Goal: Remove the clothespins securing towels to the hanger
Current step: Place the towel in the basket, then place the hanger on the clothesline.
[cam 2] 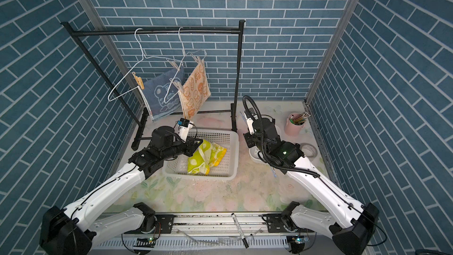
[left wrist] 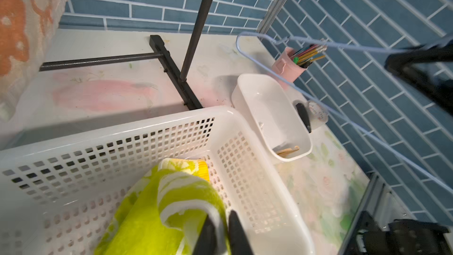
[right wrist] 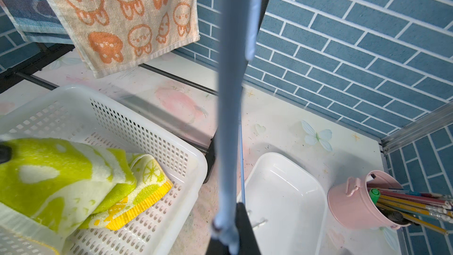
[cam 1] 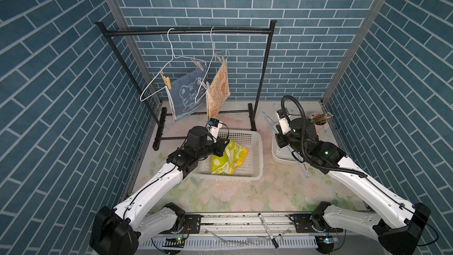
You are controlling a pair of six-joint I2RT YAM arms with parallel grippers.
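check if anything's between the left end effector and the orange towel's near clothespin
Nothing visible blocks the way up from the left end effector to that clothespin, but a fold of the yellow-green towel lies between its fingers, in the basket.

The yellow-green towel [left wrist: 147, 204] is nubby terry cloth, the basket [left wrist: 110, 131] glossy plastic, the rack [cam 1: 186, 31] matt black metal.

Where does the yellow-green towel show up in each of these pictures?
Top view: yellow-green towel crumpled in the white basket, mid-table.
Top view: same spot, in the basket.
Left wrist: in the basket, close to the camera.
Right wrist: in the basket, below the hanging orange towel.
Shared landmark: the white basket.
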